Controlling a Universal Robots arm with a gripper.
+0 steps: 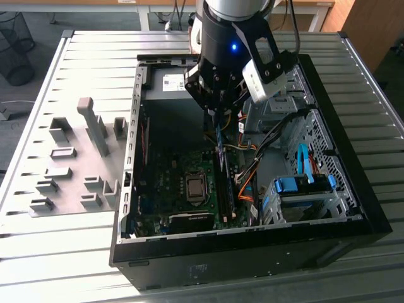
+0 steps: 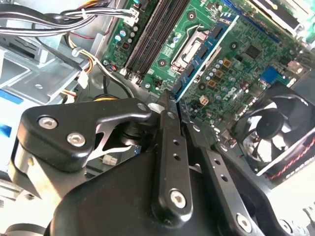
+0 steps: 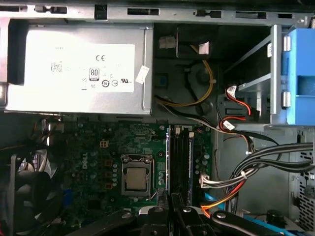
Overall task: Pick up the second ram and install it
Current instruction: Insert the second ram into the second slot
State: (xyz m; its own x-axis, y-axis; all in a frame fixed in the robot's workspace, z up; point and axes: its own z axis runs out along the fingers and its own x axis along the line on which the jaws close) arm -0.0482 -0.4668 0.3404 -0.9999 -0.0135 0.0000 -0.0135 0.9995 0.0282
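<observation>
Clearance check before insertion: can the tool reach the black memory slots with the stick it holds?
Probably yes. The tool is shut on the second ram, hanging over the motherboard beside the memory slots. The cables lie off to the side, not across the slots.

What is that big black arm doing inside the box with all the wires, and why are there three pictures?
The big black thing is a robot arm reaching into an open computer case on a grey slatted table. One picture, the exterior view, is taken from outside. The other two come from cameras riding near the arm's wrist, looking down into the case. Its pincer is shut on the second ram, a thin blue-green memory strip, holding it above the green motherboard. On that board, the shiny square is the CPU socket and the long black slots beside it take memory. A round fan sits nearby.
</observation>
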